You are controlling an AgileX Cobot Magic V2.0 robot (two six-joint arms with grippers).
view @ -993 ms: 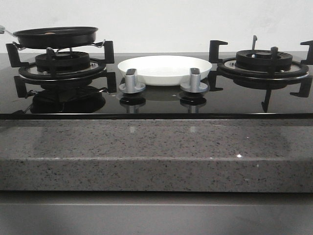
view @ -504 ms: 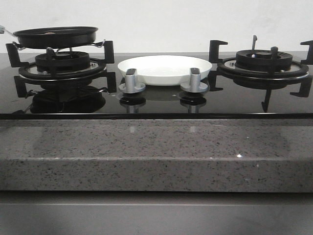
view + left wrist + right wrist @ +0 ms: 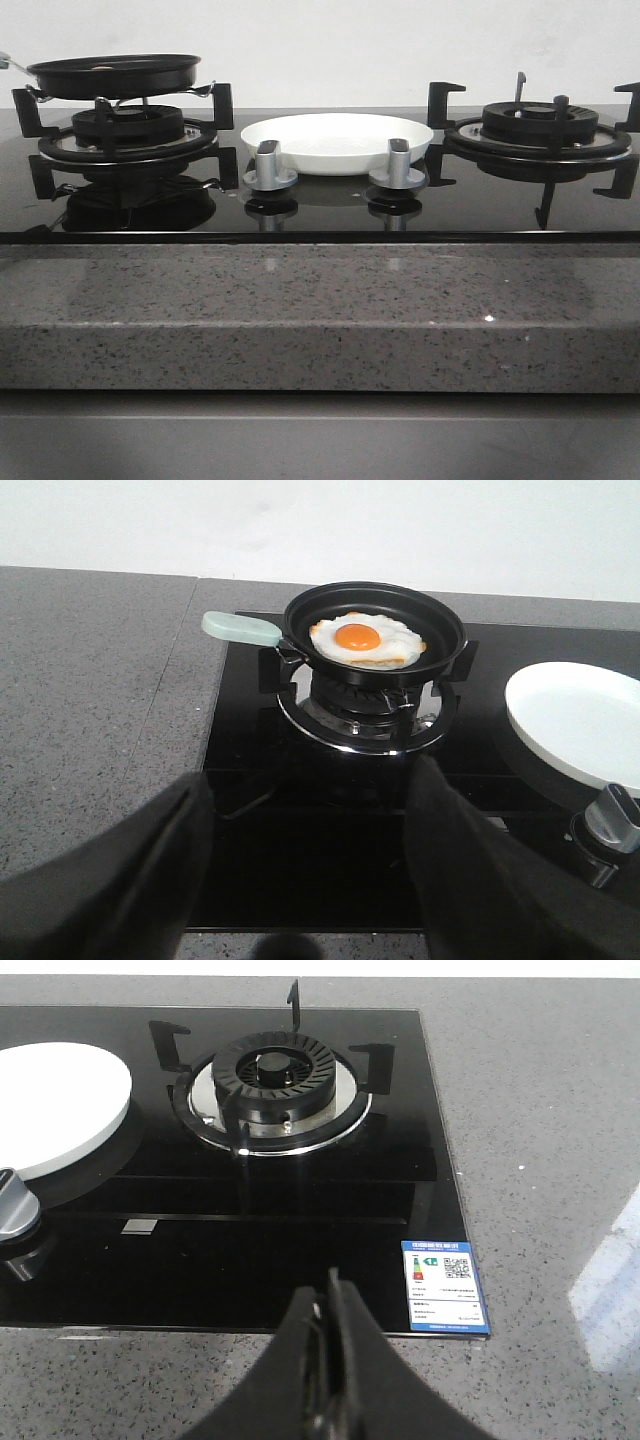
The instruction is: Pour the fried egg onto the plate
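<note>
On the left burner, the fried egg (image 3: pixel 364 640) lies flat, yolk up; left end effector (image 3: pixel 305 865) apart, right end effector (image 3: pixel 330 1335) together.

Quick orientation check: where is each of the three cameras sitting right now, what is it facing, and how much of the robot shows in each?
Front: low before the counter, facing the hob; pan, plate; no robot visible.
Left wrist: above the counter's left, facing the fried egg; open left gripper shows.
Right wrist: above the right front, facing the empty right burner; shut right gripper shows.
All share the plate.
</note>
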